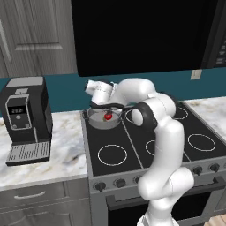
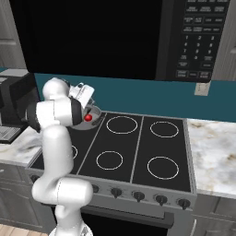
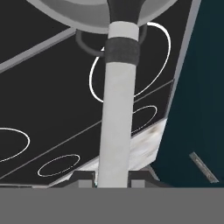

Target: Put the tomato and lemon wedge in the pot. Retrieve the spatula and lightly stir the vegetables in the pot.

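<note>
The tool [image 3: 113, 178] is closed on the spatula [image 3: 116, 109]: in the hand view the pale handle rises straight up from between the two dark finger tips, with a dark band partway along, and runs to the rim of the pot [image 3: 83, 13] at the top of that view. Whether the black head reaches the bottom of the pot cannot be told; the head end is cut off at the frame's edge.

In the left base view the white hand [image 1: 100, 92] hangs just over the far side of the pot [image 1: 98, 122], tilted down toward it. The pot stands on the rear left burner of the stove [image 1: 145, 145], and the tomato [image 1: 107, 116] lies inside it, a small red ball near the middle. In the right base view the same tomato [image 2: 88, 118] shows red inside the grey pot [image 2: 93, 113], half hidden behind the arm's dark elbow joint. The lemon wedge cannot be made out in the pot; it is too small or hidden.

The stove top is black glass with white burner rings, and a row of dark knobs [image 2: 138, 195] runs along its front. To the left of the stove, on the marbled desk [image 1: 66, 150], stands a black coffee machine [image 1: 25, 119]. More marbled desk [image 2: 214, 156] lies to the right of the stove. Behind is a teal wall, with a dark microwave [image 2: 198, 37] above and a pale wall socket [image 2: 200, 88] below it.
</note>
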Tool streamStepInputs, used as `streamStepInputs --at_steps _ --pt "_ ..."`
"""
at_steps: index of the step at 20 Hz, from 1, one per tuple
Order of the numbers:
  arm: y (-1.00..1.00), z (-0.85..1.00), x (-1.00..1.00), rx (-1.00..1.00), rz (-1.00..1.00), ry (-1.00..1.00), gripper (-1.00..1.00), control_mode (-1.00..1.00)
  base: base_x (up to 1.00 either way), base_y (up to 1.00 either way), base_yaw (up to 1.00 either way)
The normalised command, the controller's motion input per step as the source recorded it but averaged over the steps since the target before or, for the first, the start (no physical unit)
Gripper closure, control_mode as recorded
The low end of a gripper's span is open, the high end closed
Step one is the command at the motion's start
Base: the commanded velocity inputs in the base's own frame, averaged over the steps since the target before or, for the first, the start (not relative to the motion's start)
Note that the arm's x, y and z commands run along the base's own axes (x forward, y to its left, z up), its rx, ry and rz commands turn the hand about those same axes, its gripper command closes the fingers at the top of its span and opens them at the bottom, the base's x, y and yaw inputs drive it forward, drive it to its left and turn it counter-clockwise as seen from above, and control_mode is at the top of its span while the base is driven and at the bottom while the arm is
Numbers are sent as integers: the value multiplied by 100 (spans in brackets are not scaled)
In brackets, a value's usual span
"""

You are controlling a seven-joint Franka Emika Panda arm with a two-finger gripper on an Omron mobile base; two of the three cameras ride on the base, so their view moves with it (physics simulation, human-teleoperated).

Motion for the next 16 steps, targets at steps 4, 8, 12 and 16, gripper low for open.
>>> streamStepInputs --at_steps 4,8,12,16 --pt "0 0 10 0 -11 0 100 -100 0 0 0" --pt "0 1 -19 -3 -5 3 100 -100 0 0 0" --pt "0 1 -45 -1 0 0 100 -100 0 0 0" --pt "0 2 -18 -1 0 0 100 -100 0 0 0"
